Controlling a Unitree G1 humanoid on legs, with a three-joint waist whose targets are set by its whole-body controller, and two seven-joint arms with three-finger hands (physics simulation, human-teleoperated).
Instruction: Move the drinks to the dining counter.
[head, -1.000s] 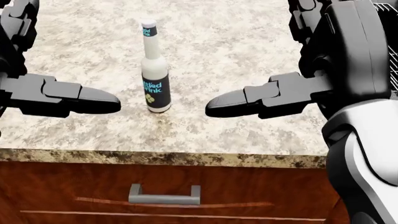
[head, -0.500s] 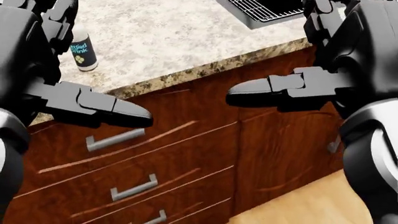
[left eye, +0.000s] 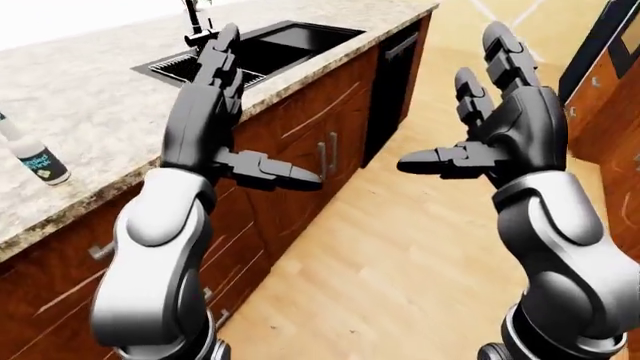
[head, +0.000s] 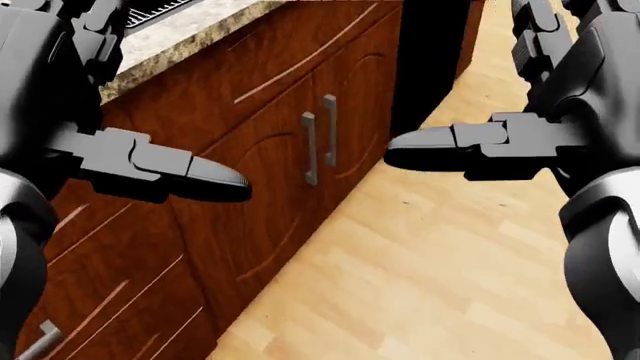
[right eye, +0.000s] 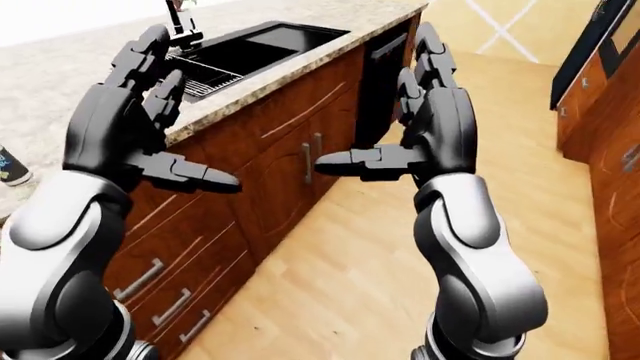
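Swinging right, the whole view is being carried off the bottle (left eye: 38, 161), now left standing on the counter (left eye: 90, 105). Left robot hand (left eye: 215, 112) and right robot hand (left eye: 500, 124) are being held open, empty; the turn goes on to the right.

A counter (left eye: 100, 97) is seen along the left of the left-eye view, with a sink (left eye: 255, 46) set into it toward the top and a faucet (left eye: 192, 21) just behind the sink. A bottle (left eye: 35, 161) stands on the counter at the far left edge. Cabinets (left eye: 290, 150) are placed below the counter, and the floor (left eye: 400, 247) is spread to their right. More cabinets (left eye: 615, 112) are seen at the far right.
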